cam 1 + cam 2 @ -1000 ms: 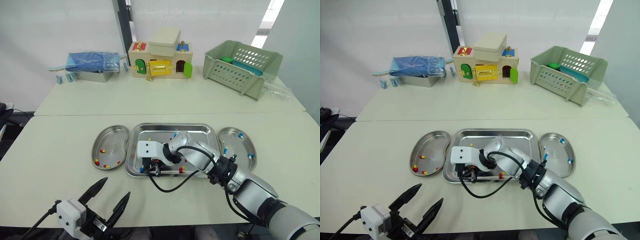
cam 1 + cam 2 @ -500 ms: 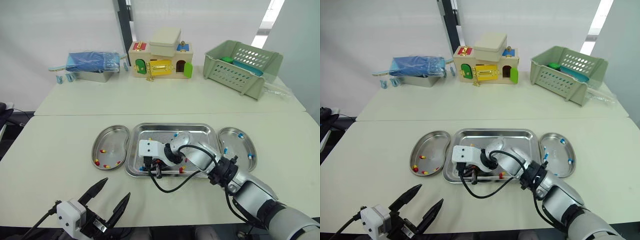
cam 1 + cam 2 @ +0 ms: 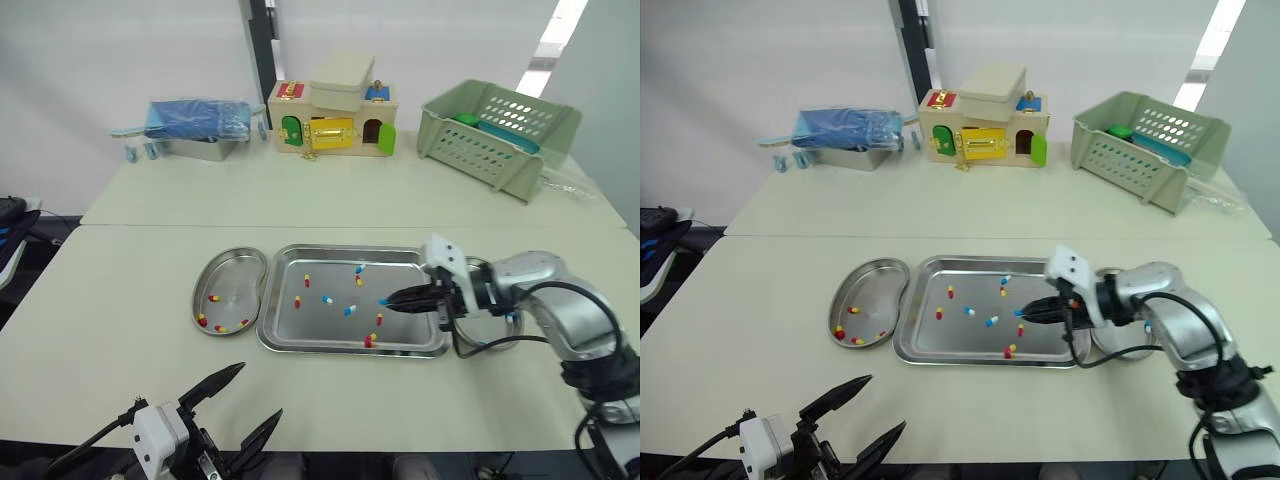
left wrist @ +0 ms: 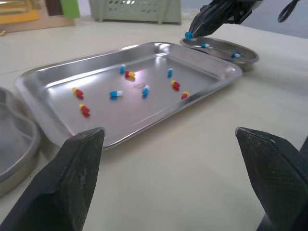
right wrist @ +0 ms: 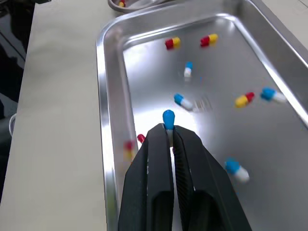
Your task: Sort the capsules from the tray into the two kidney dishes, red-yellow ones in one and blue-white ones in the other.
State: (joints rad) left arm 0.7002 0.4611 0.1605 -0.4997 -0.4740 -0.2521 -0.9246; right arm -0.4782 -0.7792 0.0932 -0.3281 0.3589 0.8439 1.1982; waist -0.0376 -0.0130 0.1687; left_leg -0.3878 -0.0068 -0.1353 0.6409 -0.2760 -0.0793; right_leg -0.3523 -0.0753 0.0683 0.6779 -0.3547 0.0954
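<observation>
The steel tray (image 3: 320, 322) holds several loose capsules, among them a red-yellow one (image 3: 297, 301) and a blue-white one (image 3: 328, 299). My right gripper (image 3: 386, 300) hovers over the tray's right part, shut on a blue-white capsule (image 5: 168, 117) that sticks out past its fingertips. The left kidney dish (image 3: 235, 275) holds several red-yellow capsules (image 3: 212, 297). The right kidney dish (image 4: 221, 48), partly hidden behind the right arm, holds blue-white capsules (image 4: 235, 55). My left gripper (image 3: 245, 400) hangs open low at the table's near edge, well short of the tray.
On the far table stand a wooden toy house (image 3: 338, 120), a green basket (image 3: 497, 130) at the right and a blue bundle in a metal box (image 3: 195, 128) at the left. A seam (image 3: 300, 226) separates the two tables.
The camera view has shifted. My right gripper has left the tray's front left, risen and moved to the tray's right side, now with a blue-white capsule in its tips.
</observation>
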